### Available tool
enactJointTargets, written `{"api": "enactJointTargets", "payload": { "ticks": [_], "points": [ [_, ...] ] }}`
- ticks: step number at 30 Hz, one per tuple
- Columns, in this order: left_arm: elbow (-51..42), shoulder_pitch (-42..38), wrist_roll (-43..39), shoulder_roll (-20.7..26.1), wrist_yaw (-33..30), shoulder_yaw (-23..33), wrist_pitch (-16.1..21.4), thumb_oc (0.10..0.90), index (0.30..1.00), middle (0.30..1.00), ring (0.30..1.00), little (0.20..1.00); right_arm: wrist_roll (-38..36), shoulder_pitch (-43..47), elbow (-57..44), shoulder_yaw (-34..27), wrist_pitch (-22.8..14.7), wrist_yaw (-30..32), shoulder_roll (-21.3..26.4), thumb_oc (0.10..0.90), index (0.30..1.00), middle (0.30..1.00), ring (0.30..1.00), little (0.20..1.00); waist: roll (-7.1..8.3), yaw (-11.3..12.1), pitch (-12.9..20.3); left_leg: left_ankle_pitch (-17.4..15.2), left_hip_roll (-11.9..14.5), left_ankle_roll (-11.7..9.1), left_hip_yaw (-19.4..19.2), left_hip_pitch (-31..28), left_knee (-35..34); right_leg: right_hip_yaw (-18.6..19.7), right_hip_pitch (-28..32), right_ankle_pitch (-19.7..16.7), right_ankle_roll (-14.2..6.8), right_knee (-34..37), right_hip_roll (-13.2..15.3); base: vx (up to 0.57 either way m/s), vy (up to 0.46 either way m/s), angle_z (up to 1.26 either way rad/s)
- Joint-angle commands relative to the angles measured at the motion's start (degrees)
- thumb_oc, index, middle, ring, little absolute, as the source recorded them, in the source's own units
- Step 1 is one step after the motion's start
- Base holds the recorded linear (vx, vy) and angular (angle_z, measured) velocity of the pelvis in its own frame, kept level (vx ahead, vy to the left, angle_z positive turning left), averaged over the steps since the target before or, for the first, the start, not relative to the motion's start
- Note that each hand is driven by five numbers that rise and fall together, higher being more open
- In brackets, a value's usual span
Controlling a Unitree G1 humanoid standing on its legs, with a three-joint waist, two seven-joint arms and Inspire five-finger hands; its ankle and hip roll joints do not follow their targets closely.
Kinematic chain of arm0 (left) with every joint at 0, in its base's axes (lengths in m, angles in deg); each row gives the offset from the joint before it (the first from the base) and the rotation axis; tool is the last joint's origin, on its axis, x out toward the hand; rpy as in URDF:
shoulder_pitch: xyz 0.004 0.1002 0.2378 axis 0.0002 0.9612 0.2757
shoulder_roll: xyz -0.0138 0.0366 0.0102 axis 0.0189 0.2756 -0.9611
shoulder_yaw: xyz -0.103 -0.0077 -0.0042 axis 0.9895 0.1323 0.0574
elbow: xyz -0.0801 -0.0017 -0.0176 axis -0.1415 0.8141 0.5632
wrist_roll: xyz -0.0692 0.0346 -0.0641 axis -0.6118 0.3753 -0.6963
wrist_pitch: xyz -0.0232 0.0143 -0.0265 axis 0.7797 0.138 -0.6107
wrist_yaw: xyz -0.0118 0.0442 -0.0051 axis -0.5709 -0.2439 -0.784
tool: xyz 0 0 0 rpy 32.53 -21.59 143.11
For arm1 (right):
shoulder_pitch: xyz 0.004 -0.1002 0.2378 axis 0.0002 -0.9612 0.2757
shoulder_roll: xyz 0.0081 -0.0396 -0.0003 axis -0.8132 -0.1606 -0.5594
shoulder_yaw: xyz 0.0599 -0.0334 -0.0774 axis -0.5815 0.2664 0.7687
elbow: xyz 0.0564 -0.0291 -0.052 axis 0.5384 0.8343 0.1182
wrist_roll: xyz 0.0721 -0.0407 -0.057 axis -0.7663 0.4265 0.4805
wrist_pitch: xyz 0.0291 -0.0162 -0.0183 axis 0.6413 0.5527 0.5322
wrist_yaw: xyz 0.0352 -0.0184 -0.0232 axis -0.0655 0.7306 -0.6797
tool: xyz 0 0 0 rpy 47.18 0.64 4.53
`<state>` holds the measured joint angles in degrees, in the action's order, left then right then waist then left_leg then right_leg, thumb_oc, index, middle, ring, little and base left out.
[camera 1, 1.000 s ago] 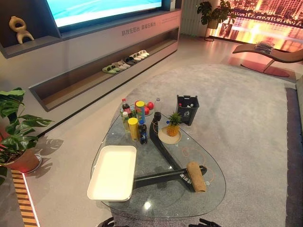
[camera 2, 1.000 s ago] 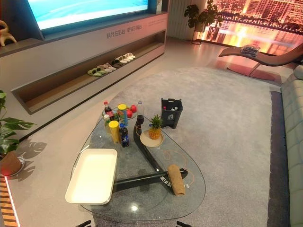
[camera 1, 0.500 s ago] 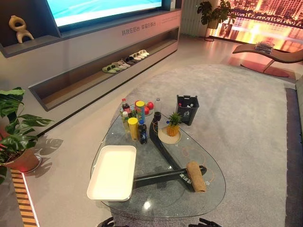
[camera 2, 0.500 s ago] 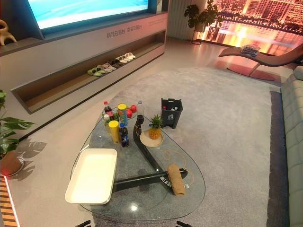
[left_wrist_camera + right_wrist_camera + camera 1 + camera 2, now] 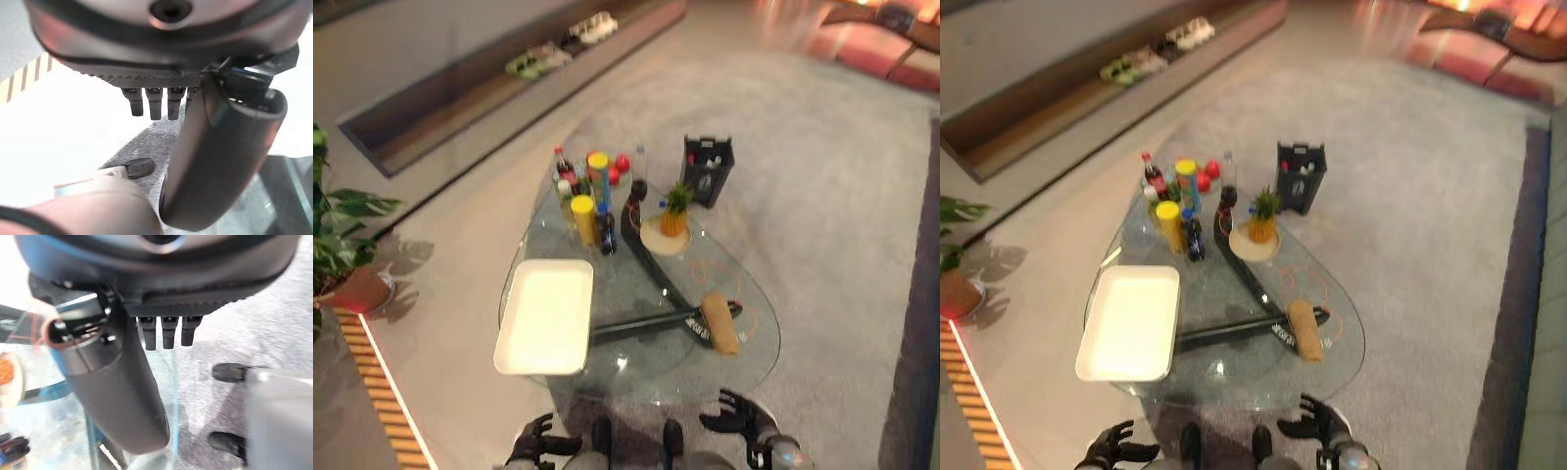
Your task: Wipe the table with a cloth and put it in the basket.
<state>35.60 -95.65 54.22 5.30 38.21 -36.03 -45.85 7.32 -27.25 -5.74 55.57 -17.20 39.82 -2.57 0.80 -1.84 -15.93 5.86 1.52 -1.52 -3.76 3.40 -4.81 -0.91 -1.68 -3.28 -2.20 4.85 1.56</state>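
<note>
Left eye view: a rolled tan cloth [image 5: 721,322] lies on the glass tabletop [image 5: 744,367] toward 4 o'clock, touched by neither hand. A white tray [image 5: 546,315], serving as the basket, sits at 8 o'clock, well apart from the cloth. Bottles and cans [image 5: 586,200] cluster at 11 o'clock beside a pineapple on a plate [image 5: 671,222]; a dark bin [image 5: 708,169] stands on the carpet at 1 o'clock. Below the tabletop's near edge, the left hand [image 5: 534,445] and right hand [image 5: 742,418] hang with fingers apart, loosely spread, holding nothing.
</note>
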Motion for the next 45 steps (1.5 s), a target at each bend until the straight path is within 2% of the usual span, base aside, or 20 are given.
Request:
{"api": "enactJointTargets", "payload": {
  "ticks": [1,6,8,9,13,15,16,21,27,33,36,45],
  "points": [
    [-0.41,-1.63,0.14,1.1,-2.07,-1.68,0.15,0.8,0.9,0.9,0.9,0.9,-1.71,5.65,-8.15,0.47,-6.37,3.77,2.52,0.8,0.9,0.9,0.9,0.9,1.12,0.42,-3.2,-6.96,-3.75,2.46,2.01,1.79,6.74,-2.63,-4.59,2.82,-0.76,-8.38,0.86,-0.08,0.014,0.01],
    [-1.88,-2.11,0.13,1.56,-2.98,-2.46,-0.29,0.8,0.9,0.9,0.9,0.9,-1.71,8.68,-16.01,-0.61,-6.28,8.83,4.62,0.8,0.9,0.9,0.9,0.9,0.53,0.06,-5.48,-6.98,-4.52,2.3,2.31,4.91,8.72,-2.92,-7.37,3.0,-0.53,-9.9,1.15,-0.04,0.021,0.01],
    [-2.11,-1.85,0.05,1.92,-2.38,-2.17,0.54,0.8,0.9,0.9,0.9,0.9,-0.36,8.08,-18.8,-1.69,-8.92,10.9,6.24,0.8,0.9,0.9,0.9,0.9,0.21,-0.11,-6.11,-7.09,-4.68,2.13,1.95,6.54,9.73,-2.81,-8.67,2.86,-0.44,-10.36,1.17,-0.05,0.03,0.04],
    [-2.49,-1.51,-0.43,2.06,-2.38,-2.06,1.18,0.8,0.9,0.9,0.9,0.9,1.25,6.93,-21.95,-2.01,-9.58,14.85,6.41,0.8,0.9,0.9,0.9,0.9,0.04,-0.51,-6.63,-7.1,-4.86,2.19,1.74,7.75,10.57,-2.54,-9.84,2.75,-0.51,-10.84,1.24,-0.05,0.043,0.03],
    [-5.11,-0.87,-2.46,1.91,-3.54,-2.61,1.61,0.8,0.9,0.9,0.9,0.9,8.88,4.82,-36.34,-2.4,-5.12,28.7,6.95,0.8,0.9,0.9,0.9,0.9,-0.26,-1.81,-8.86,-7.39,-5.14,2.68,0.99,9.67,12.01,-1.91,-11.9,2.66,-0.45,-11.82,1.33,-0.04,0.045,0.0],
    [-6.31,-0.52,-3.11,1.47,-4.54,-2.76,2.19,0.8,0.9,0.9,0.9,0.9,12.4,4.16,-44.47,-3.57,-0.49,35.19,6.98,0.8,0.9,0.9,0.9,0.9,-0.32,-2.42,-10.32,-7.56,-5.22,2.83,0.42,11.26,13.24,-1.32,-13.41,2.59,-0.32,-12.56,1.18,-0.05,0.041,-0.07],
    [-6.67,-0.5,-3.4,1.25,-4.89,-2.75,2.18,0.8,0.9,0.9,0.9,0.9,13.58,4.02,-46.62,-3.77,0.53,37.82,6.88,0.8,0.9,0.9,0.9,0.9,-0.31,-2.62,-10.82,-7.63,-5.21,2.85,0.21,11.84,13.69,-1.12,-14.0,2.56,-0.26,-12.88,1.13,-0.04,0.038,-0.09],
    [-7.79,-0.9,-4.22,0.4,-5.81,-2.88,2.96,0.8,0.9,0.9,0.9,0.9,16.69,4.28,-53.53,-4.2,3.79,44.54,7.37,0.8,0.9,0.9,0.9,0.9,-0.56,-3.26,-13.59,-7.88,-5.55,2.94,-0.14,15.01,16.52,-0.26,-17.1,2.39,0.04,-14.89,0.86,-0.02,0.039,-0.09],
    [-7.66,-1.81,-4.86,0.01,-6.62,-3.47,3.48,0.8,0.9,0.9,0.9,0.9,18.98,7.52,-56.07,-3.92,6.07,54.24,8.29,0.8,0.9,0.9,0.9,0.9,-1.21,-3.37,-13.87,-8.0,-5.87,2.89,-0.6,20.66,19.08,0.37,-22.91,2.27,0.29,-17.04,0.73,0.01,0.038,-0.01],
    [-7.7,-2.77,-6.17,-0.25,-6.61,-3.76,3.27,0.8,0.9,0.9,0.9,0.9,18.86,9.29,-56.45,-2.41,10.0,56.5,8.12,0.8,0.9,0.9,0.9,0.9,-1.65,-3.43,-13.87,-7.65,-6.17,2.92,-0.94,24.04,19.86,0.84,-26.58,2.02,0.4,-18.1,0.62,0.01,0.041,-0.06],
    [-8.27,-3.17,-6.57,-0.38,-6.59,-4.09,3.28,0.8,0.9,0.9,0.9,0.9,17.92,10.21,-55.88,-1.54,10.7,57.07,8.39,0.8,0.9,0.9,0.9,0.9,-1.87,-3.38,-13.87,-7.48,-6.13,2.87,-1.15,25.93,20.6,0.71,-28.44,1.89,0.52,-18.7,0.61,0.01,0.022,0.02],
    [-9.89,-4.47,-7.92,-0.89,-7.61,-5.88,2.85,0.8,0.9,0.9,0.9,0.9,15.24,15.11,-54.55,-0.11,9.76,58.28,8.46,0.8,0.9,0.9,0.9,0.9,-2.53,-2.73,-13.87,-7.13,-6.31,2.66,-0.99,31.29,22.61,0.39,-33.65,1.49,0.64,-20.41,0.64,0.0,0.0,0.0]
  ]
}}
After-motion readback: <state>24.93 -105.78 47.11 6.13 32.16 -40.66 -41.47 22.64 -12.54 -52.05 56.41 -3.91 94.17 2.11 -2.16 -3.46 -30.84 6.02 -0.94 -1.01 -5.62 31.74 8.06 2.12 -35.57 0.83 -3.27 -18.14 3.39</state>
